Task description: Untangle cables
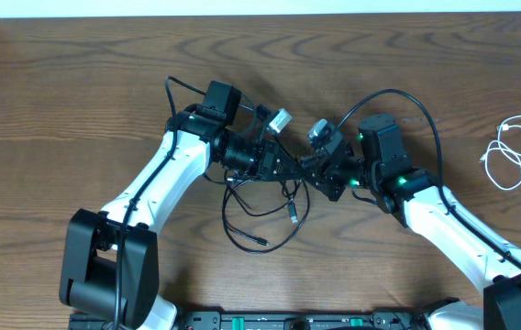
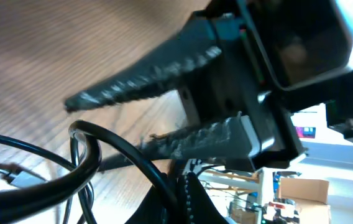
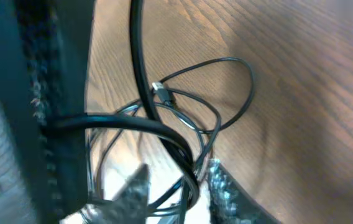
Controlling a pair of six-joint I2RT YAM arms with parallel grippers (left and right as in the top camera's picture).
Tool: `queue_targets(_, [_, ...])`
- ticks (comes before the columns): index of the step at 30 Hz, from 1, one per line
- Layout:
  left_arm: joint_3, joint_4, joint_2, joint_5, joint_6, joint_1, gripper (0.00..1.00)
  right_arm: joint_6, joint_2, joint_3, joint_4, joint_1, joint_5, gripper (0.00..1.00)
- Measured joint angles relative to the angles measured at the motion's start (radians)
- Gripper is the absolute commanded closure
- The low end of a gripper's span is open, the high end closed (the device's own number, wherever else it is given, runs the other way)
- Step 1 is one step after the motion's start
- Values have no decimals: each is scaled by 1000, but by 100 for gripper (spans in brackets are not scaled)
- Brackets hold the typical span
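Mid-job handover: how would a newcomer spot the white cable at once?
On the wooden table, look right, beyond the right arm. The white cable lies alone in loose loops; it is the only pale cord, far from the black cable at the centre.

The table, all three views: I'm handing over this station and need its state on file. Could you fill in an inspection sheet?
Surface: wood-grain table, no spills seen.
Job's things: black cable in loose loops mid-table under both pincers; white cable loosely coiled far out on the right arm's side, apart from the black one.
Clutter: nothing seen.
Grippers: left pincer shut, apparently on the black cable; right pincer open, with strands running between its fingers.
Cables: thick arm wires arch above the wrists, away from the white cable.
Surroundings: blurred boxes beyond the table.
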Motion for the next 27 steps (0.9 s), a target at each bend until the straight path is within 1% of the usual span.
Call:
queue_targets(2, [0, 0, 0, 18, 0, 0, 92, -1, 0, 0, 0, 0, 0, 67])
queue_targets(3, [0, 0, 0, 21, 0, 0, 92, -1, 0, 0, 0, 0, 0, 72])
queue_targets(4, [0, 0, 0, 26, 0, 0, 92, -1, 0, 0, 0, 0, 0, 83])
queue_targets(6, [0, 0, 0, 34, 0, 0, 92, -1, 0, 0, 0, 0, -1, 97])
queue_targets(7, [0, 0, 0, 37, 0, 0, 93, -1, 0, 0, 2, 0, 1, 99])
queue_targets(11, [0, 0, 0, 32, 0, 0, 93, -4, 0, 1, -12, 0, 18, 99])
queue_targets(14, [0, 0, 0, -60, 0, 3, 93, -3, 0, 3, -84, 0, 52, 99])
queue_targets(19, [-1, -9, 1, -250, -5, 34, 92, -2, -6, 15, -272, 3, 156, 99])
queue_targets(22, [-1, -9, 1, -302, -13, 72, 93, -2, -7, 13, -370, 1, 262, 99])
queue_targets(27, [-1, -13, 1, -350, -28, 121, 93, -1, -7, 10, -393, 0, 376, 99])
